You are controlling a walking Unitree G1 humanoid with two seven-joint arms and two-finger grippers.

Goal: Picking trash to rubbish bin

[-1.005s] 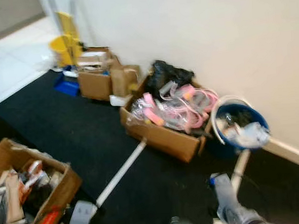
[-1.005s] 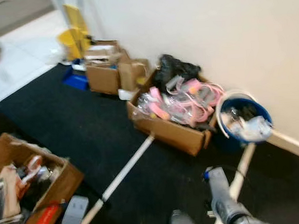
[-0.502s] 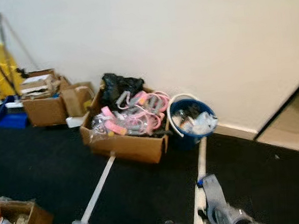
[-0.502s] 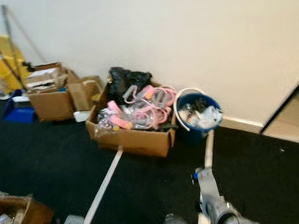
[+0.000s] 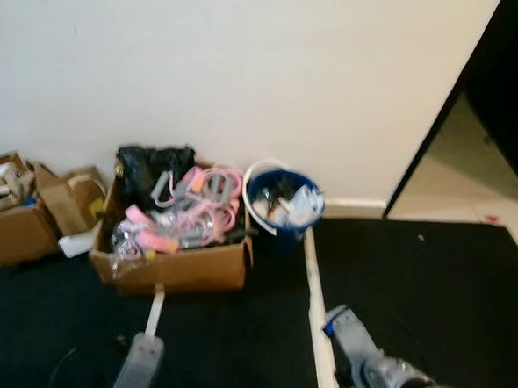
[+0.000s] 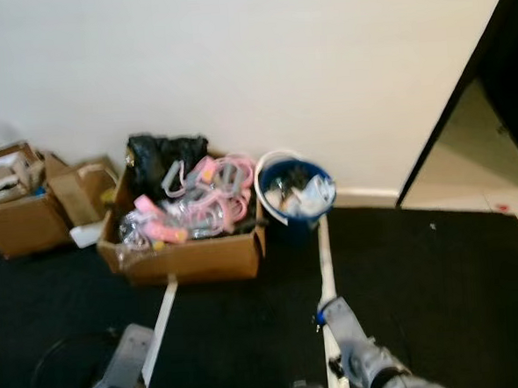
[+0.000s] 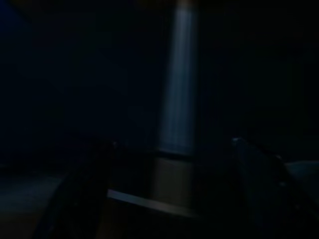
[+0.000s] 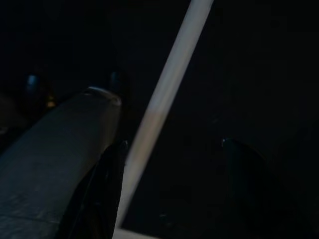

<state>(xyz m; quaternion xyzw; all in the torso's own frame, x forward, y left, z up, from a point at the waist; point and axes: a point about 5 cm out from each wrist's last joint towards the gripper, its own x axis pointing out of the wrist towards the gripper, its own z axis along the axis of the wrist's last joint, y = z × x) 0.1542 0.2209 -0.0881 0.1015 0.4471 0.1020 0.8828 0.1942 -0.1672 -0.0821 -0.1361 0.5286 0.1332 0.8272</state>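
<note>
Left eye view, and straight onto the rubbish bin [image 5: 282, 212]: blue, white-rimmed, hard against the wall [image 5: 260, 62], already carrying crumpled pale trash [image 5: 297, 205] inside; touching, or very nearly touching, the cardboard box [image 5: 171, 263] of pink and grey bits on its left; further left, more brown boxes [image 5: 14, 222].

Big swing of the whole picture over the last second; reading that as the head turning right, not the things moving; bin brought from the right edge to near the middle, doorway [image 5: 468, 164] opened up on the right, wall-side clutter slid off left.

Down on the black carpet [image 5: 423, 289], two pale strips; one [image 5: 315, 305] running from the bin back towards the right arm [image 5: 361, 355], a shorter one [image 5: 154, 308] ahead of the left arm [image 5: 136, 370].

Right gripper [image 8: 172, 147]: fingers spread apart, gripping nothing, strip passing beyond the gap; left gripper [image 7: 172, 144]: very dark, fingers parted too, nothing between them.

Judging by that: squared up to the bin with empty fingers; fitting a piece just dropped in equally well as a search for the next one.
</note>
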